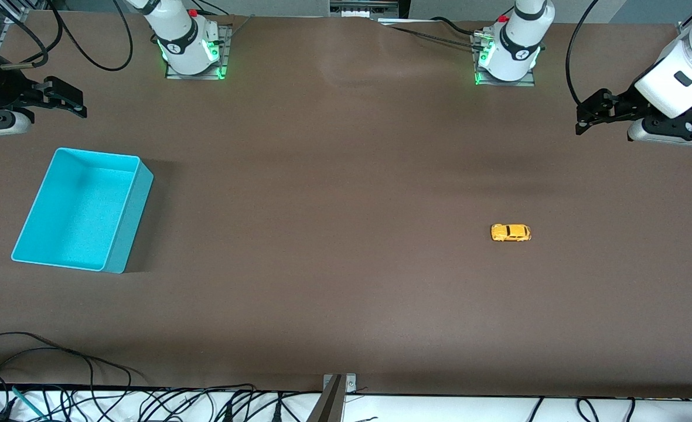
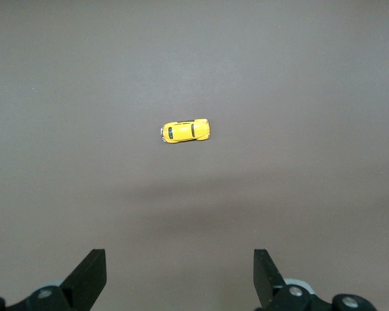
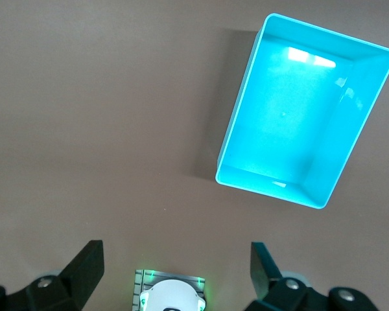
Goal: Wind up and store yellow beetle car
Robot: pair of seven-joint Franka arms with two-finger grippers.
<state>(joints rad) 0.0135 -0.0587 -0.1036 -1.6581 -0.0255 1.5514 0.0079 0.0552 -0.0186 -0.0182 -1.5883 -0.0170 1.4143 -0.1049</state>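
Note:
The yellow beetle car [image 1: 510, 232] stands on its wheels on the brown table, toward the left arm's end; it also shows in the left wrist view [image 2: 185, 131]. My left gripper [image 1: 580, 119] hangs in the air over that end of the table, well away from the car. It is open [image 2: 179, 259] with nothing between its fingers. My right gripper [image 1: 81, 103] hangs over the right arm's end of the table, well away from the turquoise bin [image 1: 132, 217]. It is open [image 3: 176, 254] and holds nothing. The bin [image 3: 236, 123] has nothing in it.
The two arm bases [image 1: 190, 50] [image 1: 510, 55] stand along the table's edge farthest from the front camera, and the right one [image 3: 172, 297] shows between the right gripper's fingers. Loose black cables [image 1: 58, 363] and a metal bracket [image 1: 337, 392] lie at the edge nearest that camera.

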